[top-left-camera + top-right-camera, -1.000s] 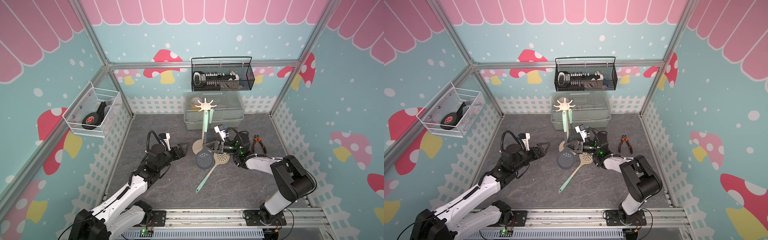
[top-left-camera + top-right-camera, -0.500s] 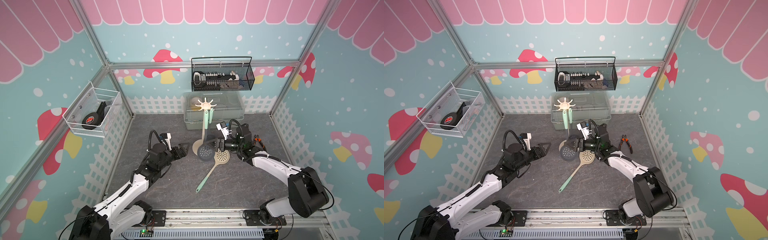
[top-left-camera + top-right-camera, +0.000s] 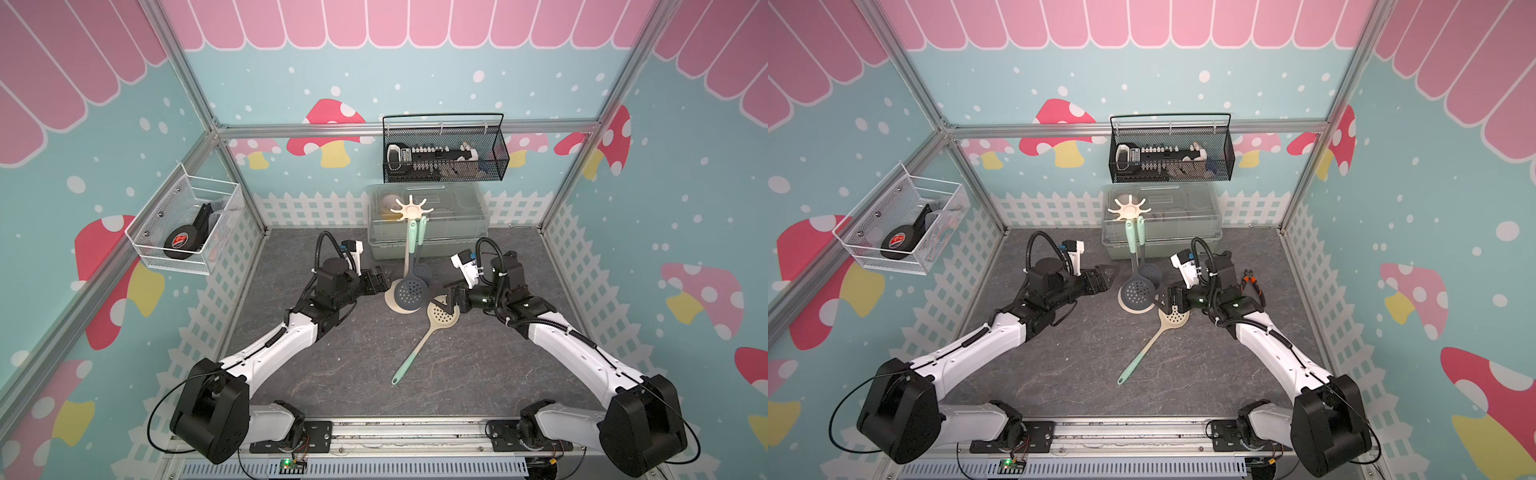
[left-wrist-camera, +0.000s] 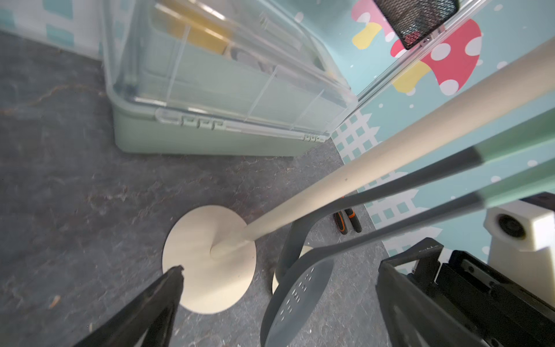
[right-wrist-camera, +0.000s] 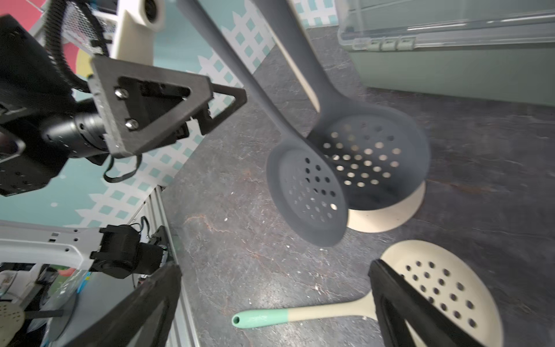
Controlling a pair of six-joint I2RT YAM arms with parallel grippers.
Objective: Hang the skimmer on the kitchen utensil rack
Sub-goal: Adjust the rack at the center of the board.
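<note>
Skimmer (image 3: 443, 319) in cream lies flat just under your right gripper (image 3: 448, 297), wide and empty; your left gripper (image 3: 381, 281), wide too, is beside the kitchen utensil rack (image 3: 409, 209), where two grey skimmers (image 3: 409, 291) hang. Probably light, slightly bendy: take the neck, leaving the holed mint end (image 5: 258, 319) free. Handle mark unreadable.

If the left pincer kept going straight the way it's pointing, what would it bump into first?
Probably the holey head of a grey skimmer hanging on the rack, though depth is hard to judge.
</note>
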